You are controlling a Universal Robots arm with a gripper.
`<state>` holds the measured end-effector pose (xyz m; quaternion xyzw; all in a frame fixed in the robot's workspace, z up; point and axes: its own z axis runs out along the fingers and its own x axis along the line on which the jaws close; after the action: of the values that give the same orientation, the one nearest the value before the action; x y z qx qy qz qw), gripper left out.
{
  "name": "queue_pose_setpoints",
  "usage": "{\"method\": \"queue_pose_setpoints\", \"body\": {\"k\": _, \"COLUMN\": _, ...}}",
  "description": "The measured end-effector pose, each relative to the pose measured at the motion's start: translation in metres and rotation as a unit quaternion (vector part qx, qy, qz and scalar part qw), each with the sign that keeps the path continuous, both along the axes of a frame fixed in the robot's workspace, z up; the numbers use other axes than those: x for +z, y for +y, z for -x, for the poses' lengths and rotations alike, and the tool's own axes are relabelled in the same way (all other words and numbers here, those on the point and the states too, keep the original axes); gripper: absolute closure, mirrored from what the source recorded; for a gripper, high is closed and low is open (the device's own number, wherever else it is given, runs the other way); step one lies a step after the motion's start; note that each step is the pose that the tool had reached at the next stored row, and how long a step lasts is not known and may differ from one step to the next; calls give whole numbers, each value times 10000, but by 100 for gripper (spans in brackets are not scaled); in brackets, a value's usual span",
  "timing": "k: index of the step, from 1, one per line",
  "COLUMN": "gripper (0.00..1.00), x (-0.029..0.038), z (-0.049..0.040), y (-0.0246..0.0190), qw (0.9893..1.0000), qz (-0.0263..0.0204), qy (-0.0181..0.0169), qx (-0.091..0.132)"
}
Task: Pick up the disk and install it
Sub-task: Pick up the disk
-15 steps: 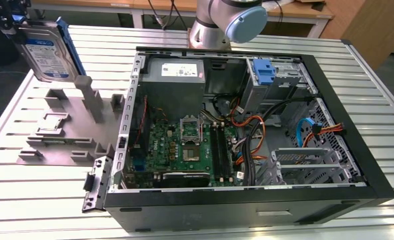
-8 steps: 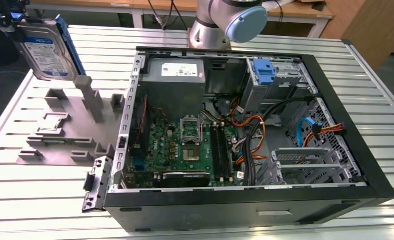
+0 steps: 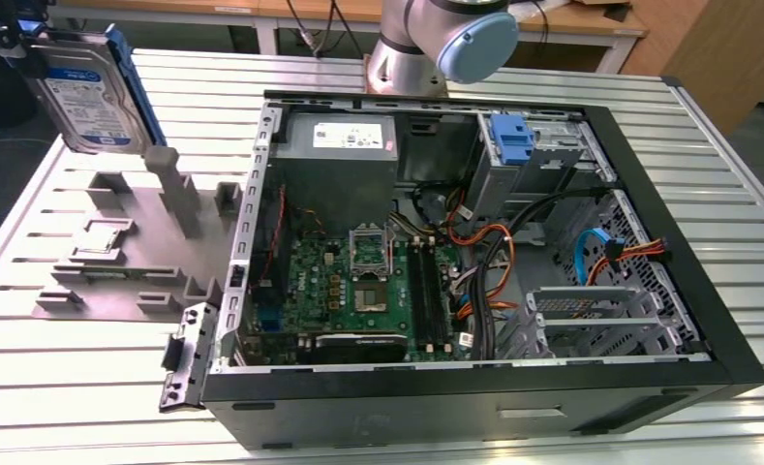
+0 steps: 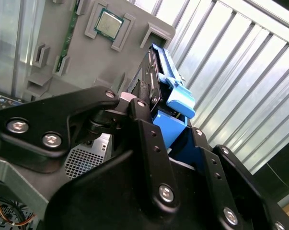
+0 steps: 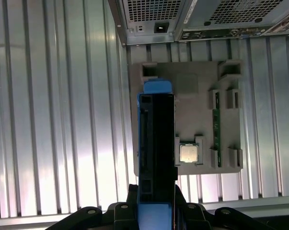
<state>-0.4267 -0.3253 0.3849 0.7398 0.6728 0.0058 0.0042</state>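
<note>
Clamped on the disk (image 3: 91, 97), the tool (image 4: 166, 127) has its black fingers (image 4: 144, 129) pressed against both sides of the blue carrier, as the second wrist view shows. In the exterior view the disk hangs in the air at the upper left, label side facing the camera and slightly tilted, above the far end of a grey fixture tray (image 3: 123, 262) and touching nothing below it. In the first wrist view the disk (image 5: 156, 153) appears edge-on, a dark slab between blue ends, with the tray (image 5: 192, 81) beneath it.

A processor chip (image 5: 188, 153) sits in one recess of the tray, and a green memory stick (image 5: 216, 132) stands in a slot just beside it. The tray lies on the slatted metal counter (image 3: 84, 387), next to an open computer case (image 3: 485, 397) on the exterior view's right. Inside the case are the green motherboard (image 3: 355, 281), a grey power supply (image 3: 343, 140) and a blue bracket (image 3: 511, 140) upright at the drive bay.
</note>
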Motion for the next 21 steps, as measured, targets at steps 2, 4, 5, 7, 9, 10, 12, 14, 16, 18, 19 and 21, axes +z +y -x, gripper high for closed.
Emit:
{"method": "queue_pose_setpoints", "body": {"k": 2, "gripper": 63, "x": 12, "z": 0, "y": 0, "qw": 10000, "qz": 0, "qy": 0, "qx": 0}}
{"method": "queue_pose_setpoints", "body": {"k": 4, "gripper": 63, "x": 24, "z": 0, "y": 0, "qw": 10000, "qz": 0, "qy": 0, "qx": 0}}
{"method": "queue_pose_setpoints", "body": {"k": 5, "gripper": 63, "x": 29, "z": 0, "y": 0, "qw": 10000, "qz": 0, "qy": 0, "qx": 0}}
{"method": "queue_pose_setpoints", "body": {"k": 7, "gripper": 63, "x": 40, "z": 0, "y": 0, "qw": 10000, "qz": 0, "qy": 0, "qx": 0}}
{"method": "queue_pose_setpoints", "body": {"k": 9, "gripper": 63, "x": 51, "z": 0, "y": 0, "qw": 10000, "qz": 0, "qy": 0, "qx": 0}}
{"method": "queue_pose_setpoints", "body": {"k": 10, "gripper": 63, "x": 57, "z": 0, "y": 0, "qw": 10000, "qz": 0, "qy": 0, "qx": 0}}
{"method": "queue_pose_setpoints", "body": {"k": 12, "gripper": 63, "x": 69, "z": 0, "y": 0, "qw": 10000, "qz": 0, "qy": 0, "qx": 0}}
{"method": "queue_pose_setpoints", "body": {"k": 14, "gripper": 63, "x": 82, "z": 0, "y": 0, "qw": 10000, "qz": 0, "qy": 0, "qx": 0}}
{"method": "queue_pose_setpoints", "body": {"k": 16, "gripper": 63, "x": 94, "z": 0, "y": 0, "qw": 10000, "qz": 0, "qy": 0, "qx": 0}}
{"method": "queue_pose_setpoints", "body": {"k": 18, "gripper": 63, "x": 107, "z": 0, "y": 0, "qw": 10000, "qz": 0, "qy": 0, "qx": 0}}
{"method": "queue_pose_setpoints", "body": {"k": 19, "gripper": 63, "x": 114, "z": 0, "y": 0, "qw": 10000, "qz": 0, "qy": 0, "qx": 0}}
{"method": "queue_pose_setpoints", "body": {"k": 21, "gripper": 63, "x": 127, "z": 0, "y": 0, "qw": 10000, "qz": 0, "qy": 0, "qx": 0}}
